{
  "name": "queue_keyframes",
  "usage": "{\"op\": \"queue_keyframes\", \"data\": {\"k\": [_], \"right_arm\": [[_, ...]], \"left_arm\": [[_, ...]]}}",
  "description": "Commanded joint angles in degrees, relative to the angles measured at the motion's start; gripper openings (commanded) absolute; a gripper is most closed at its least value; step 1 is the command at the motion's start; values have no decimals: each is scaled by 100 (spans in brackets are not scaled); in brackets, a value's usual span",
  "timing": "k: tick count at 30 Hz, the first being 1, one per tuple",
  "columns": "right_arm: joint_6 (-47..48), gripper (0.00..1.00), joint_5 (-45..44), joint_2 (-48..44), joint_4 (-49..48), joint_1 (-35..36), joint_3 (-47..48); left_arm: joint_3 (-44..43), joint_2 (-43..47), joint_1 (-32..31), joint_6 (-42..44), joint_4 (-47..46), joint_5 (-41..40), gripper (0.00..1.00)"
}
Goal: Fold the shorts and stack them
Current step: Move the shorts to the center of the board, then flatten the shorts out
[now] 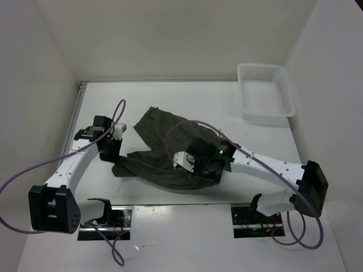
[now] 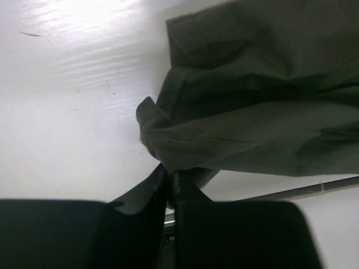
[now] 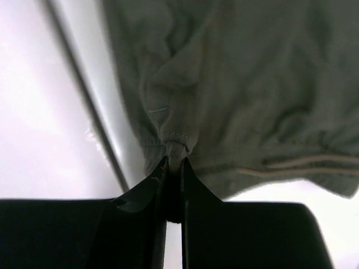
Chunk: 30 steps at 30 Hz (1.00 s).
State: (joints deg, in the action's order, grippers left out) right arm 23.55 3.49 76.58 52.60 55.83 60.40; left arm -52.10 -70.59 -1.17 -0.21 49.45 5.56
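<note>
the left gripper [image 2: 170, 172] has its two dark fingers [image 2: 143, 196] pressed almost together, with only a thin slit between them. at the tips they pinch a small corner of the shorts [image 1: 153, 164]. in the left wrist view the cloth rises from this pinch point and spreads to the right, with a stitched hem along the edge and a little fold sticking out to the left.

the right gripper [image 3: 174, 165] is closed in the same way. its fingers [image 3: 197, 193] are narrow apart and hold a small bunched tuck of the olive cloth just at the tips. a row of stitches crosses this tuck. to the right of the pinch a pale thin drawstring [image 3: 291, 163] lies along a seam. it may be the waistband, but the view is too close and soft to be sure.

from the top camera, the shorts lie crumpled in the middle of the white table [image 1: 170, 96], a little toward the near side. they are dark olive-green and full of wrinkles, not flat. one part stretches diagonally toward the far left, and the bigger mass lies nearer, between the two grippers. the left gripper is at the left edge of the cloth and the right gripper is at its near right part, on top of the cloth. a white plastic basket [image 1: 266, 90] stands at the far right corner of the table, well apart from the shorts.
</note>
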Motion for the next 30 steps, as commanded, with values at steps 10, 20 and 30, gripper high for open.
{"op": "queue_keyframes", "data": {"k": [10,20,30], "right_arm": [[-173,96,117,-1250,-1124,-322,112],[-2934,81,-955,1113,-1910,-3014,1149],[-3304,78,-1263,1957,-1919,-3869,877]], "left_arm": [[-420,1461,-878,21,-483,-118,100],[-3884,-3222,-946,21,-2097,481,100],[-6771,-6090,-964,21,-1244,971,100]]}}
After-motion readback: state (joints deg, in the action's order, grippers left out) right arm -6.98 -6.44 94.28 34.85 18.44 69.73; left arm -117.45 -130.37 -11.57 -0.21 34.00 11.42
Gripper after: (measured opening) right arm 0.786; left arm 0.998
